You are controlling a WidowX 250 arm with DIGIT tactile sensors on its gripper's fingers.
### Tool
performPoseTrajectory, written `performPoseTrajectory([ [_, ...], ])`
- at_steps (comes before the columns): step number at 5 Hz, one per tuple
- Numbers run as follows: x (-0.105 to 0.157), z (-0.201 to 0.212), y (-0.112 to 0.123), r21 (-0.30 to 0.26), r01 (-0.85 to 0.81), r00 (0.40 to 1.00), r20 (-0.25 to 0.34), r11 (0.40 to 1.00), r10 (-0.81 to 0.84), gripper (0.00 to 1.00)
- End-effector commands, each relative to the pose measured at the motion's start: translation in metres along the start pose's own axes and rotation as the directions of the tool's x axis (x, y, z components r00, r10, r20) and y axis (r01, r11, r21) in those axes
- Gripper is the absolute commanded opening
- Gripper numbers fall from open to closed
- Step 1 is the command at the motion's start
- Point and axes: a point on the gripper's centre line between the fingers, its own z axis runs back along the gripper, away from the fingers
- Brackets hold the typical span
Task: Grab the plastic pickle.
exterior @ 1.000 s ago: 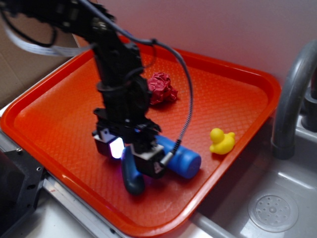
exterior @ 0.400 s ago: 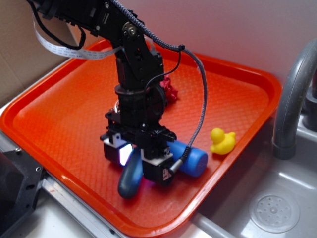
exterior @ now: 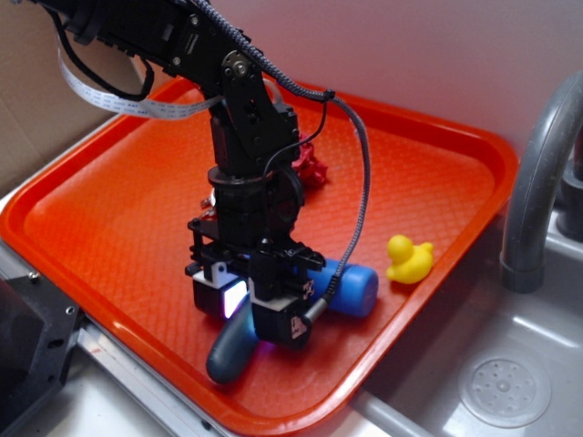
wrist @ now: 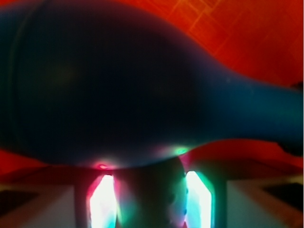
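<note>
The plastic pickle, dark teal and sausage-shaped, lies slanted near the front edge of the orange tray. Its upper end sits between the fingers of my gripper. In the wrist view the pickle fills the gap between the two glowing pads, and both pads press against it, so the gripper is shut on it. Right behind the gripper lies a bright blue bottle. Up close the bottle fills the upper part of the wrist view.
A yellow toy duck sits at the tray's right side. A crumpled red lump shows behind the arm. A grey faucet and a sink with its drain lie to the right. A black block stands at the front left.
The gripper has shifted slightly forward and right over the pickle. The pickle's free end has swung toward the front left, from pointing down to slanting.
</note>
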Motion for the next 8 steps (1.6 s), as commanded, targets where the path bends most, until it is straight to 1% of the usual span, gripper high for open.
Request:
performPoseTrajectory([
  [1, -0.025, 0.078, 0.018, 0.172, 0.290, 0.862, 0.382, 0.942, -0.334, 0.00],
  [2, -0.032, 0.129, 0.044, 0.142, 0.291, 0.802, 0.503, 0.946, -0.322, 0.00],
  [3, -0.033, 0.180, 0.077, 0.096, 0.242, 0.761, 0.599, 0.965, -0.251, 0.00],
  [4, -0.034, 0.215, 0.104, 0.117, 0.202, 0.719, 0.657, 0.972, -0.228, 0.00],
  [5, -0.020, 0.233, 0.140, 0.139, 0.119, 0.736, 0.652, 0.983, -0.181, 0.00],
  [6, -0.010, 0.216, 0.141, 0.122, 0.118, 0.796, 0.582, 0.986, -0.167, 0.00],
  [7, -0.011, 0.209, 0.138, 0.102, 0.116, 0.836, 0.528, 0.988, -0.153, 0.00],
  [8, -0.012, 0.209, 0.137, 0.103, 0.121, 0.839, 0.520, 0.987, -0.157, 0.00],
])
